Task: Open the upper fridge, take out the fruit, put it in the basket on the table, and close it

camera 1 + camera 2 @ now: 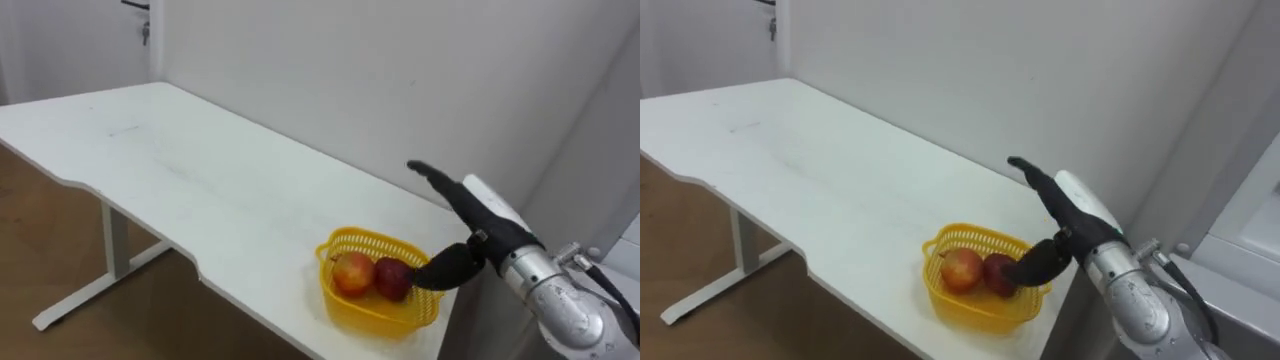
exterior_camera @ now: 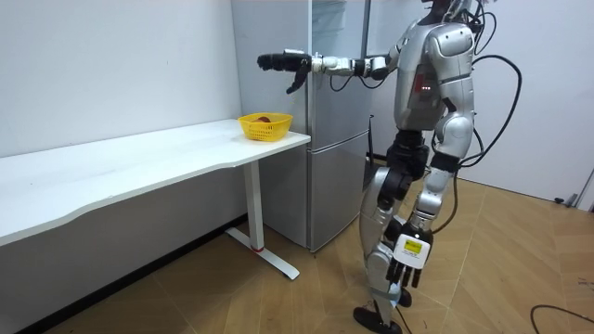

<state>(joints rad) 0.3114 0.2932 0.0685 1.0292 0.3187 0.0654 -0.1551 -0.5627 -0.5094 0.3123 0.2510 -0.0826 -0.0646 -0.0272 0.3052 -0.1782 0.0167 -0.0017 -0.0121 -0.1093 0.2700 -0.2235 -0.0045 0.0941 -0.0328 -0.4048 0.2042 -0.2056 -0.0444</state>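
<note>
Right hand (image 1: 480, 225) sits nearest the head camera, entering from lower right. Its fingers are straight and spread from the thumb, which curves downward; it holds nothing.

In the eye views the thumb overlaps the yellow basket (image 1: 375, 315). The room view shows the hand (image 2: 283, 63) at shoulder height, well above the basket (image 2: 265, 127) and not touching it.

Two apples lie in the basket, touching:
- a red-yellow apple (image 1: 353, 272) on the robot's left
- a darker red apple (image 1: 393, 278) on its right, partly behind the thumb

The basket stands on the white worktop (image 1: 200, 170), at its right end and near the front edge. The worktop's front edge is wavy. It stretches far to the robot's left, bare past the basket, and its back edge lies against the white wall (image 1: 350, 70). One white leg (image 1: 115, 245) stands on the wooden floor (image 1: 60, 250).

Only the room view shows these:
- The robot stands upright at the worktop's end, just in front of the grey fridge (image 2: 334, 139), which stands just beside that end.
- Whether the upper fridge door is fully closed cannot be told.
- The left hand (image 2: 399, 274) hangs by the thigh, fingers loose and pointing down, empty.
- Open floor lies around the robot toward the room view's right.
</note>
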